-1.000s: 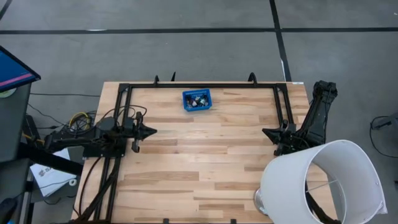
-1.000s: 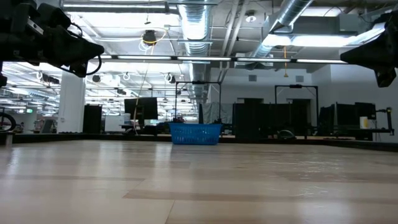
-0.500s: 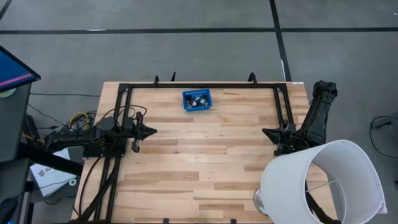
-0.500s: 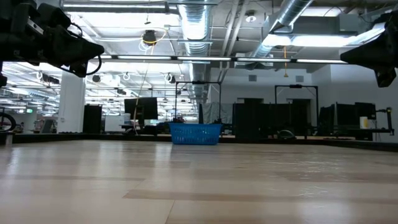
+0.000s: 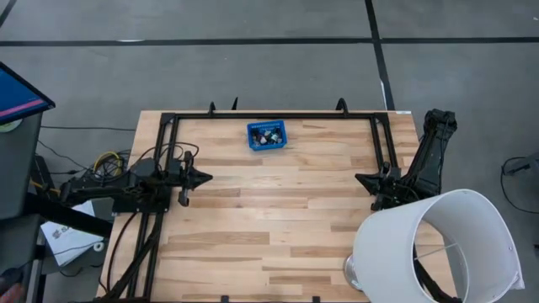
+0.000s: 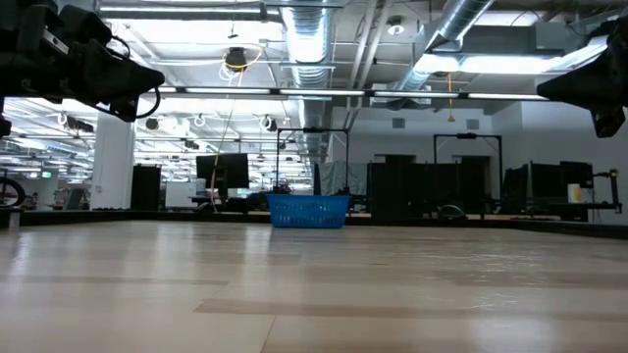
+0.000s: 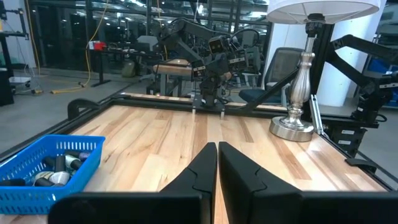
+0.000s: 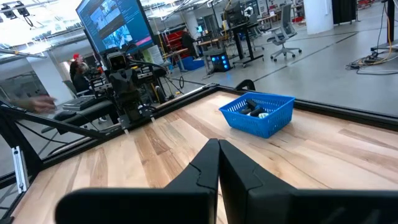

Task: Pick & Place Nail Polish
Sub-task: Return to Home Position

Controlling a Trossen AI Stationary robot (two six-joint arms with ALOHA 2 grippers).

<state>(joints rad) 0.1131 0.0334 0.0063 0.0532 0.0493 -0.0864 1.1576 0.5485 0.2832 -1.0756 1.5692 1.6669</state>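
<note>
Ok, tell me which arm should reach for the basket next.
Left, probably. The left gripper sits nearer the basket than the right gripper does; both are shut and empty.

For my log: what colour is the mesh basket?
The mesh basket is blue; clearest in right wrist view.

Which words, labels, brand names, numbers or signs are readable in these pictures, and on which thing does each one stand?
No text can be read in any view.
On the monitor behind the table: the screen shows content, too blurred to read.
On the printed paper left of the table: marks too small to read.
On the nail polish in the blue basket: any labels are too small to read.
</note>
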